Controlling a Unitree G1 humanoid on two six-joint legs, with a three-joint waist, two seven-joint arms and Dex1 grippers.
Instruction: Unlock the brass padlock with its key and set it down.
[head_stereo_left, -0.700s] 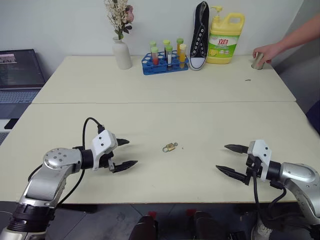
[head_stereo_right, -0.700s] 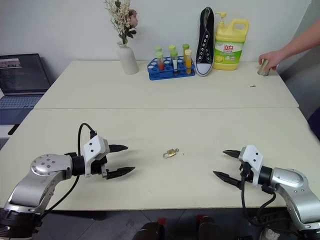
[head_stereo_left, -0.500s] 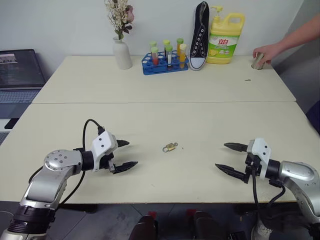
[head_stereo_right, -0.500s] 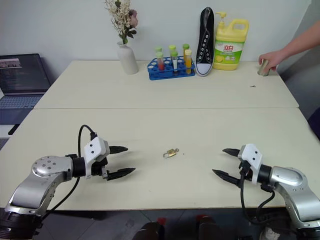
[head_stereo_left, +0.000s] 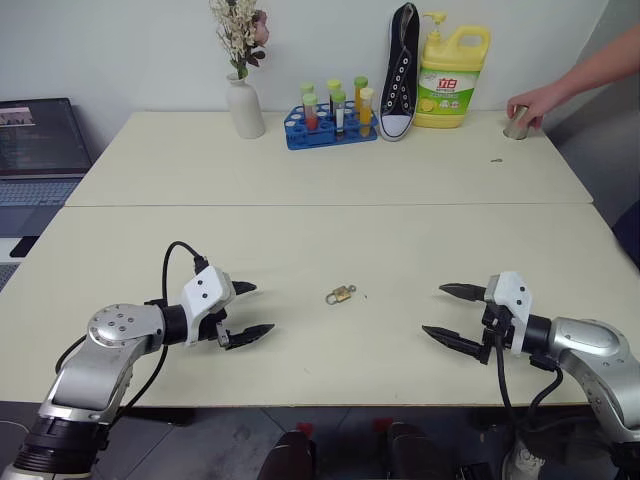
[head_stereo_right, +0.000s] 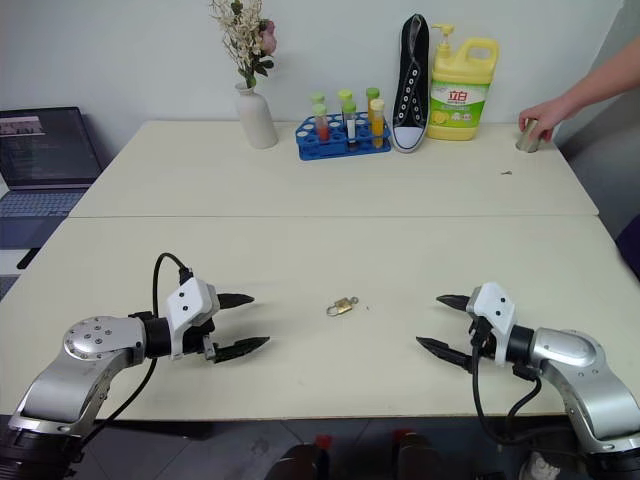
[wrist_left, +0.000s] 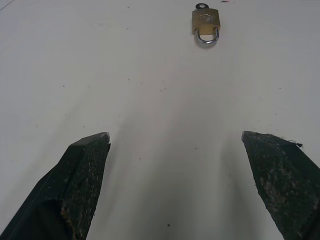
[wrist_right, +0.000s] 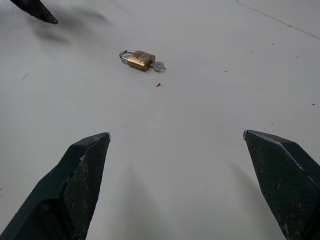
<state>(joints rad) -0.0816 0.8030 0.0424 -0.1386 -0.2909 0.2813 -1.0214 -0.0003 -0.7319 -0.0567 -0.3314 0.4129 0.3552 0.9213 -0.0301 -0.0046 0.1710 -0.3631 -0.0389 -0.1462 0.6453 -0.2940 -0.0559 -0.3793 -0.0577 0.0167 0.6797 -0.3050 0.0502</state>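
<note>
The brass padlock (head_stereo_left: 340, 295) lies flat on the cream table (head_stereo_left: 320, 240), midway between my two arms. Its silver shackle looks closed, and the key (wrist_right: 158, 65) sticks out of the body's bottom end. The padlock (wrist_left: 205, 23) also lies ahead of the left fingers, and the padlock (wrist_right: 139, 59) ahead of the right ones. My left gripper (head_stereo_left: 245, 309) hovers to the padlock's left, open and holding nothing. My right gripper (head_stereo_left: 447, 311) hovers to its right, open and holding nothing.
At the back of the table stand a white vase with flowers (head_stereo_left: 241, 100), a blue rack of tubes (head_stereo_left: 330, 125), a black sneaker on end (head_stereo_left: 399, 70) and a yellow soap bottle (head_stereo_left: 451, 75). A person's hand (head_stereo_left: 535, 102) holds a small can at the far right. A laptop (head_stereo_left: 40, 140) sits at left.
My right gripper has shifted a little left, toward the padlock. The left gripper has stayed still. The padlock has not moved.
</note>
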